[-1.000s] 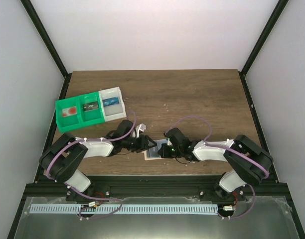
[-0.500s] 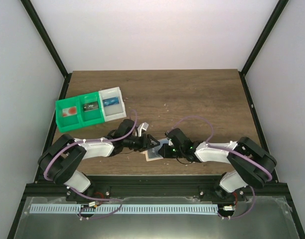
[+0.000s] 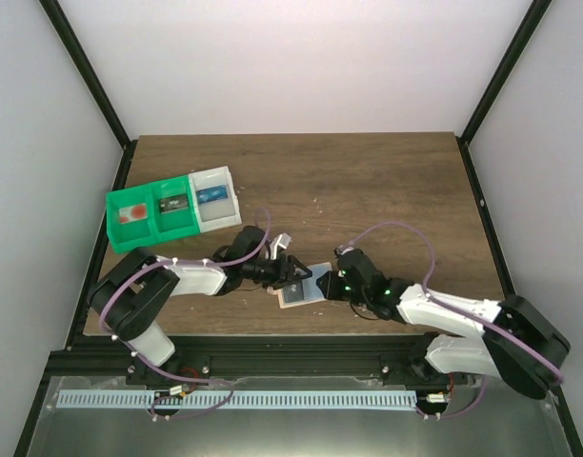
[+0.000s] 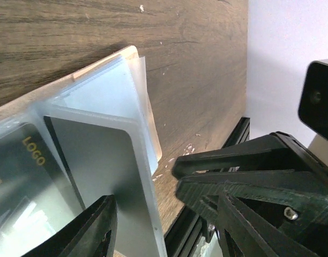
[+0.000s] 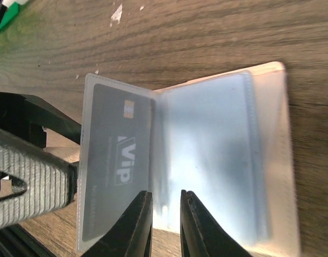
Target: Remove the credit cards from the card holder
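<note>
From overhead I only make out the flat tan card holder (image 3: 299,293) lying open near the front edge of the wooden worktop (image 3: 368,181), between both arms. The right wrist view shows clear plastic inside and a black credit card (image 5: 116,160) printed "ViP". The left wrist view shows a grey credit card (image 4: 94,166) marked "LOGO". The left gripper (image 3: 291,274) stands half open astride a leaf, clamping nothing. The right gripper (image 5: 165,195) is parted a slit over the fold and holds nothing.

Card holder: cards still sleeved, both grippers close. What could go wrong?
The VIP card sits inside a clear page standing against the left gripper; the page may flop shut. Nothing clearly pins the card holder, so pulling could drag it. The right gripper is close by; they could collide.
</note>
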